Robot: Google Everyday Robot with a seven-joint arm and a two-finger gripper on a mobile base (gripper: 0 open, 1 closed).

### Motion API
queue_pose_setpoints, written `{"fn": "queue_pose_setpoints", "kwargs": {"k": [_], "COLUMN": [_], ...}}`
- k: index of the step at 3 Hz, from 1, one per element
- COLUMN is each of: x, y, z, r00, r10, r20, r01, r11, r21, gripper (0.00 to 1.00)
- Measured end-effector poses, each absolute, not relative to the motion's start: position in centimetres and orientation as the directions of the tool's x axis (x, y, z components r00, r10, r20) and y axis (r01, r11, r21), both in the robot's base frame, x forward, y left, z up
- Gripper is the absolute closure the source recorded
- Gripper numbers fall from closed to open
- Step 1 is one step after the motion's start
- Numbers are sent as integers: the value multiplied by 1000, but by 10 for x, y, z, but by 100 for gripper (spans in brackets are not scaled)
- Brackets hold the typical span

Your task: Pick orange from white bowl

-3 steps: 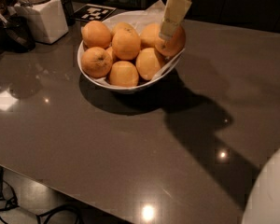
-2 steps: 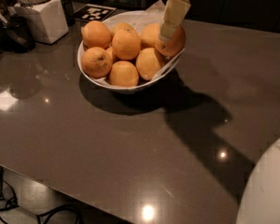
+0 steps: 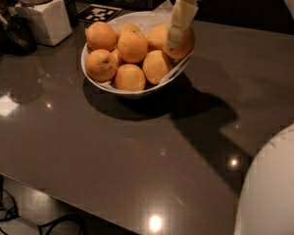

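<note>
The white bowl [image 3: 132,92] stands on the dark worktop [image 3: 137,155], heaped with oranges on crinkled white paper. The orange [image 3: 185,47], deep in colour and very round, lies at the bowl's right edge, against the rim. The hand [image 3: 174,39] comes down from above the bowl's far right side, and its cream-coloured tip is over that fruit. Whether the hand is closed on the orange or not cannot be told, nor how far open it is.

Compared with a second ago, the hand is a little lower over the same orange. The orange has not risen from the bowl. The paler oranges [image 3: 101,65] on the bowl's left and middle lie just as they did.

What has also changed is at the lower right, well apart from the bowl. There the rounded white robot body [image 3: 274,180] now fills more of the corner than it did.

Behind the bowl and to its left stand the white square jar [image 3: 44,21] and a black-and-white marker card [image 3: 99,12], both unmoved. A dark shadow [image 3: 201,111] spreads from under the bowl toward the right.
</note>
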State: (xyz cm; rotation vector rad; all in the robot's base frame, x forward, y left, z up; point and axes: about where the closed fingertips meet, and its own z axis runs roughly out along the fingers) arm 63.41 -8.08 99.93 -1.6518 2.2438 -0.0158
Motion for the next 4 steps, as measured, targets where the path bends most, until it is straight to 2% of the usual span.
{"fn": "queue_pose_setpoints", "kwargs": {"k": [4], "x": [641], "y": [-83], "z": [961], "r00": [-280], "r10": [-932], "r20": [-231], "r01": [-937], "r11": [318], "r21": [-145], "gripper": [24]}}
